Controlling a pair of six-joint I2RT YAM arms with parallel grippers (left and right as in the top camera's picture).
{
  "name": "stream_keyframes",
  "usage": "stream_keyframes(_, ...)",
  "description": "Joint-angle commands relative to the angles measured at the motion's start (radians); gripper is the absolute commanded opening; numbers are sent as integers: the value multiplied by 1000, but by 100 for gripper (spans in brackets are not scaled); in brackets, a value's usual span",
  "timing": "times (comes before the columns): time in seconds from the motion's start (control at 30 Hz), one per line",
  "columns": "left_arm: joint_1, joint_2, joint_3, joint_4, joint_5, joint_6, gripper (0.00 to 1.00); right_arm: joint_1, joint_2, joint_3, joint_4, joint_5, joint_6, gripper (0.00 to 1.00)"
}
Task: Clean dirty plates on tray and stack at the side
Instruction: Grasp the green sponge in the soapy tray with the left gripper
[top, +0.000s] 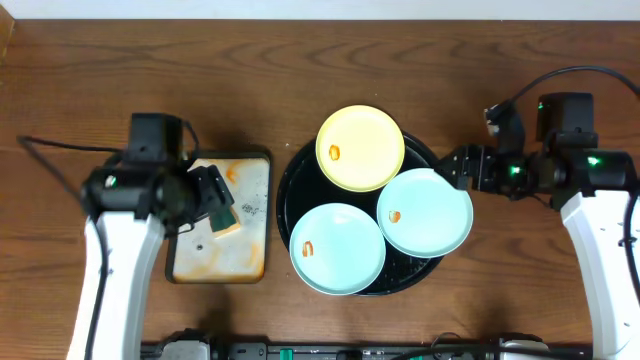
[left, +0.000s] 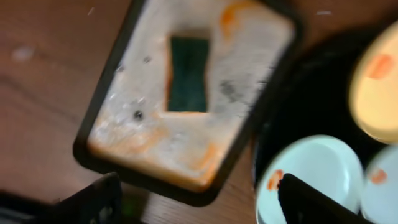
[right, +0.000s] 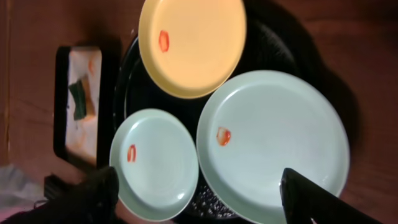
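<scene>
Three plates lie on the round black tray (top: 298, 185), each with a small orange smear: a pale yellow plate (top: 360, 147) at the back, a mint plate (top: 425, 211) at the right and another mint plate (top: 337, 248) at the front left. My right gripper (top: 455, 165) hovers open just right of the tray; in the right wrist view its jaws (right: 199, 199) stand wide over both mint plates (right: 273, 143), holding nothing. My left gripper (top: 215, 200) is open above the stained rectangular tray, empty, with its fingers (left: 93, 199) wide apart.
A black-rimmed rectangular tray (top: 250, 250) with orange stains sits left of the round tray. A dark green sponge (left: 189, 74) lies in its middle. Bare wooden table surrounds both trays, and cables trail by each arm.
</scene>
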Motion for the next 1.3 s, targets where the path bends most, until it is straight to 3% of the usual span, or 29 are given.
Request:
stream_keyframes(0.0,-2,100,-27,11,-88,-93,72,45,-8,18,-18,10,-33,77)
stream_keyframes(0.1,0,197,-28,42,-95,-93,53,76,-8,18,-29,26,-43,74)
stream_keyframes(0.2,0,293,-28,69,-127,-93,47,103,-8,18,-27,30,-47,74)
stream_keyframes(0.4,-1,447,-28,103,-128,-66,46,138,-8,18,-24,30,-47,77)
stream_keyframes(0.43,-1,485,-30,117,-129,-53,53,141,-8,18,-25,30,-46,77)
stream_keyframes(0.57,-1,543,-47,185,-128,-29,53,141,-8,18,-26,30,-46,77)
stream_keyframes(0.63,-1,560,-68,240,-125,-10,45,141,-8,18,-28,30,-46,77)
stream_keyframes(0.7,-1,564,-105,319,-109,57,25,141,-8,18,-29,30,-46,77)
stream_keyframes(0.87,-1,564,-177,439,-108,110,8,141,-8,18,-29,30,-42,75)
stream_keyframes(1.03,-1,549,-146,422,37,206,7,141,-8,18,-33,29,-42,73)
stream_keyframes(1.17,-1,486,-61,331,65,223,8,141,-8,18,-32,29,-42,72)
stream_keyframes(1.23,-1,438,-28,294,72,222,14,141,-8,18,-32,29,-42,73)
stream_keyframes(1.27,-1,401,-19,280,72,222,23,141,-8,18,-32,29,-42,72)
